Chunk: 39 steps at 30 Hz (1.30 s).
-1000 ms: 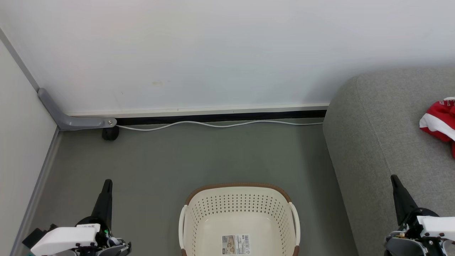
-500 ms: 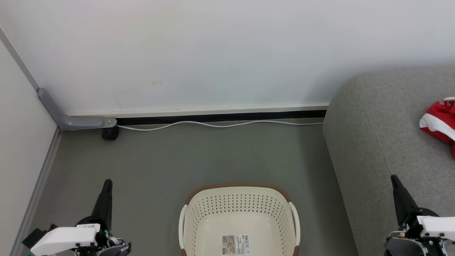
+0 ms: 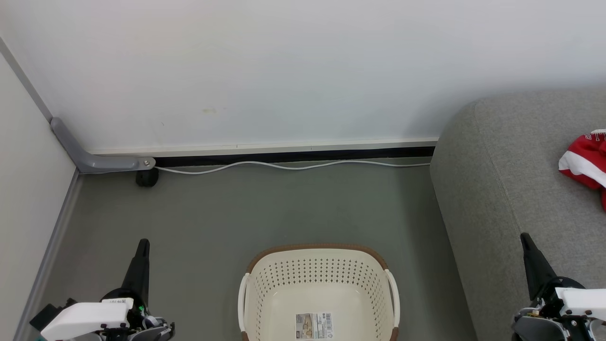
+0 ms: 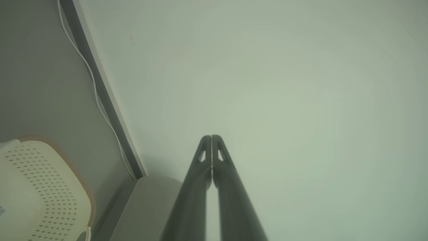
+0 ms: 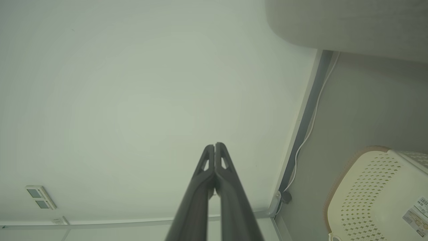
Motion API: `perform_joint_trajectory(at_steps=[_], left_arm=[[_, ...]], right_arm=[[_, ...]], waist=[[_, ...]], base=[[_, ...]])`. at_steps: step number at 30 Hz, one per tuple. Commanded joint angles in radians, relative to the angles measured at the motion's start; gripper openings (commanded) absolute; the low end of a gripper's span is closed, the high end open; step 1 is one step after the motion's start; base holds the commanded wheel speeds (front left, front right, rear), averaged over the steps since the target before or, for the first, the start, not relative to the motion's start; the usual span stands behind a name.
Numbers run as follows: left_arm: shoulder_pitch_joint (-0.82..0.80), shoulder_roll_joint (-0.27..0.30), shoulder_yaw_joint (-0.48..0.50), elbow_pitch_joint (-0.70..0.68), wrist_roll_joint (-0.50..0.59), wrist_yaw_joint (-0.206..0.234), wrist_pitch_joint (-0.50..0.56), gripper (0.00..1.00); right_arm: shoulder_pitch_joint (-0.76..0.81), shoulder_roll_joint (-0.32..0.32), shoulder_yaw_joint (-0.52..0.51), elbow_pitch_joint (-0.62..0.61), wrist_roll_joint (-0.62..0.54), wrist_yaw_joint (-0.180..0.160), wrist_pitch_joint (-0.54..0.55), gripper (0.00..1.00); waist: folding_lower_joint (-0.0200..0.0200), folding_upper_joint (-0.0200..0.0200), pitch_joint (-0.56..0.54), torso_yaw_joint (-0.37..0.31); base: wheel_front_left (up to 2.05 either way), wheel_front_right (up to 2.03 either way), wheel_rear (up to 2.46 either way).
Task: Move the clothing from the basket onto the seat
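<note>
Head view gives you the basket on the floor between the two arms. The part of its inside that you can see holds nothing but a barcode sticker, and its near end is cut off. The red-and-white clothing lies bunched on the grey sofa at the picture's right edge, ahead and to the right of the right gripper and well apart from it. That arm is plainly the nearer; the left gripper stands beyond the basket's other side. Both pairs of fingers are pressed together tip to tip and hold nothing. Likely the clothing remains for you to fetch, though whether both garments lie there you cannot tell.
</note>
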Motion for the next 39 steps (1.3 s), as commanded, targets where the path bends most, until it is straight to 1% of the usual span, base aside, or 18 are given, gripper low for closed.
perform_joint_trajectory(at_steps=[1, 39], left_arm=[[-0.058, 0.018, 0.033, -0.030, -0.004, -0.008, 0.008, 0.00], [-0.058, 0.018, 0.033, -0.030, -0.004, -0.008, 0.008, 0.00]], right_arm=[[-0.032, -0.010, 0.017, -0.032, 0.012, 0.004, 0.007, 0.00], [-0.032, -0.010, 0.017, -0.032, 0.012, 0.004, 0.007, 0.00]], waist=[[0.0000, 0.0000, 0.000, 0.000], [0.0000, 0.0000, 0.000, 0.000]], base=[[0.00, 0.00, 0.00], [0.00, 0.00, 0.00]])
